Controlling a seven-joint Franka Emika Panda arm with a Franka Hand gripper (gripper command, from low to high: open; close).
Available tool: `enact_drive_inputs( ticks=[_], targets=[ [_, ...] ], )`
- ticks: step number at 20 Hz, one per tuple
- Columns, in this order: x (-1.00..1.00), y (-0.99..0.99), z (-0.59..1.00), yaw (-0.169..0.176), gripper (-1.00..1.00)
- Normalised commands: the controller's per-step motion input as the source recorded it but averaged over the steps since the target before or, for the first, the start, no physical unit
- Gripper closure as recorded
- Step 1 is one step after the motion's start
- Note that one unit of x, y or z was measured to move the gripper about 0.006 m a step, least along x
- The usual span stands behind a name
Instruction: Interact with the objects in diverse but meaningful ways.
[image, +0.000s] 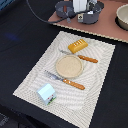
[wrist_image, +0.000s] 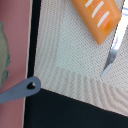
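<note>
Pincer state: cannot tell; fingertips out of view.
Risk: descending blind may strike bread loaf (wrist_image: 97, 16) or saucepan handle (wrist_image: 20, 90).

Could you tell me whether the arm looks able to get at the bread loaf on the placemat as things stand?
Probably yes. The bread loaf lies uncovered on the placemat, nothing stacked on it, just below the gripper. Only a knife lies close beside it.
</note>
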Motion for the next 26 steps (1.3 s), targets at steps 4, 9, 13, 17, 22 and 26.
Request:
enact_drive_inputs(
  ticks=[4,9,13,17,22,26],
  targets=[
    [0.44,-0.33,-0.23,0.112,-1.00],
    [0.46,-0.27,-0.16,0.098,-1.00],
    [0.47,-0.10,-0.20,0.040,-1.00],
    [0.36,-0.01,-0.30,0.050,-1.00],
    [0.29,0.00,-0.24,0.051,-1.00],
    [0.16,0.00,-0.29,0.050,-1.00]
  ],
)
